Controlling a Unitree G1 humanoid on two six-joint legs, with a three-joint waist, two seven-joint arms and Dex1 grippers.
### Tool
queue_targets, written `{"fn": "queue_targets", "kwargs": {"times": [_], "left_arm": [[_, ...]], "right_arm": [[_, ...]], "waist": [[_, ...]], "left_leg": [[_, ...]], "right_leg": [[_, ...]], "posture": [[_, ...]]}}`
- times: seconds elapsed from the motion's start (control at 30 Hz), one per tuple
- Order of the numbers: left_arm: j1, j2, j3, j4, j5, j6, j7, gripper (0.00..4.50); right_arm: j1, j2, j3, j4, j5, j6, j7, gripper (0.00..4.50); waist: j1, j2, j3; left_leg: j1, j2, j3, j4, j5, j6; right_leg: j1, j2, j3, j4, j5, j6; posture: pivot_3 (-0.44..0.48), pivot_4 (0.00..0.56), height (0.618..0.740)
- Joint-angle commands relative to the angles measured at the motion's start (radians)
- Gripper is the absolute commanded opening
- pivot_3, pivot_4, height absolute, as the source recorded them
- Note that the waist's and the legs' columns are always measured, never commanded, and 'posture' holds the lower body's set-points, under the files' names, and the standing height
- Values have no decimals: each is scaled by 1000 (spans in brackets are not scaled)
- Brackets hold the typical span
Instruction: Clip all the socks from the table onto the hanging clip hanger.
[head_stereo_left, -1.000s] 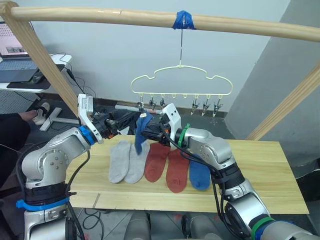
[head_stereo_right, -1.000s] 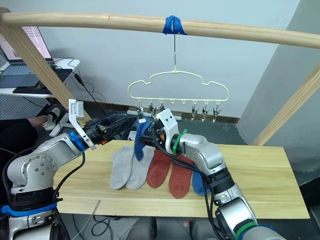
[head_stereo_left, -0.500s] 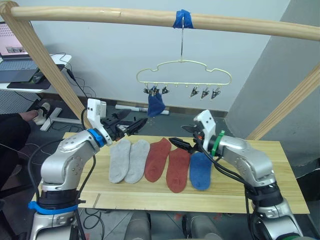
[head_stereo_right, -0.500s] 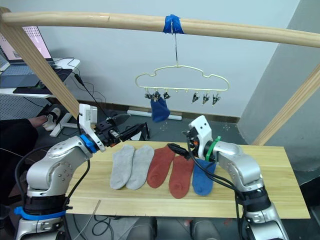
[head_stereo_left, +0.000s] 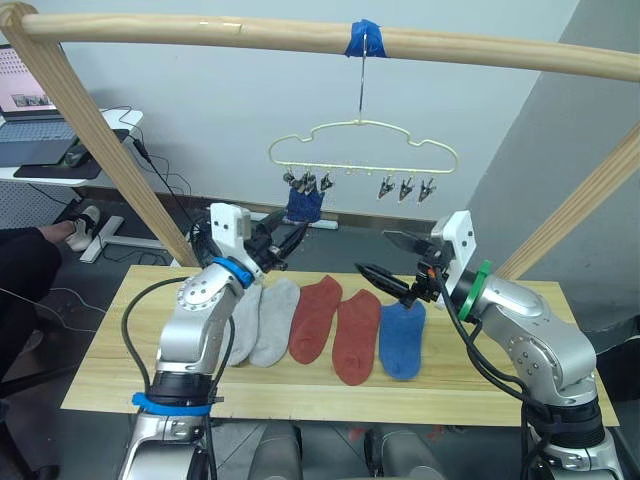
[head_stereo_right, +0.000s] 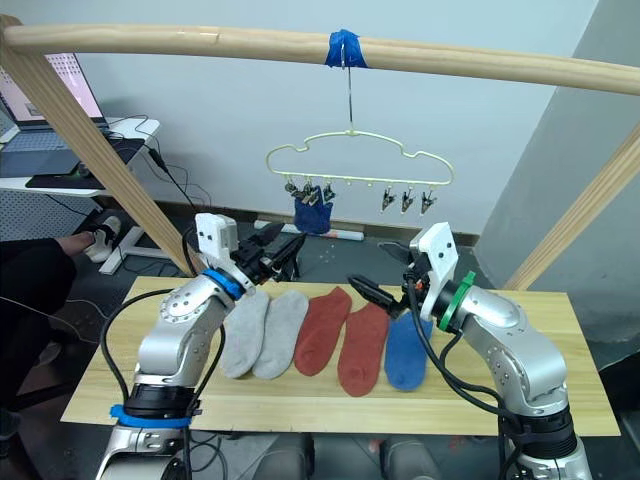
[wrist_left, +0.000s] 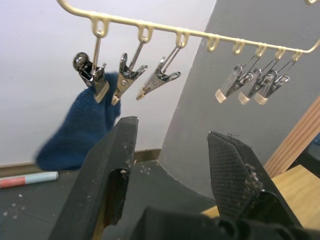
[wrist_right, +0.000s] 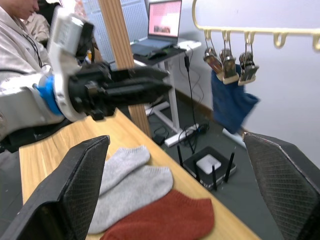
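On the clip hanger (head_stereo_left: 362, 146) hangs one blue sock (head_stereo_left: 302, 205), seemingly bunched.

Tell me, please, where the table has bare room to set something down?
The table is bare right of the blue sock, and at its left end beyond the grey socks. The middle is crowded.

You see one blue sock (head_stereo_left: 302, 205) hanging from a clip at the left end of the cream clip hanger (head_stereo_left: 362, 146) — five socks lie side by side on the pale table (head_stereo_left: 520, 385): two grey (head_stereo_left: 258, 320), two rust red (head_stereo_left: 336, 325), one blue (head_stereo_left: 402, 338).
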Motion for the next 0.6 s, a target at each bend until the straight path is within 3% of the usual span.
{"fn": "queue_targets", "kwargs": {"times": [0.03,0.6], "left_arm": [[-48,-26,3,45,34,-80,29,2497],[-210,-122,5,343,104,-275,82,2497]], "right_arm": [[-23,26,-15,-54,39,-32,-20,4500],[-50,30,5,-39,39,-116,-41,4500]], "waist": [[0,0,0],[-12,0,0]], "left_leg": [[0,0,0,0,0,0],[0,0,-1,0,0,0]], "right_leg": [[0,0,0,0,0,0],[0,0,-1,0,0,0]], "posture": [[-50,155,740],[-78,161,740]]}}
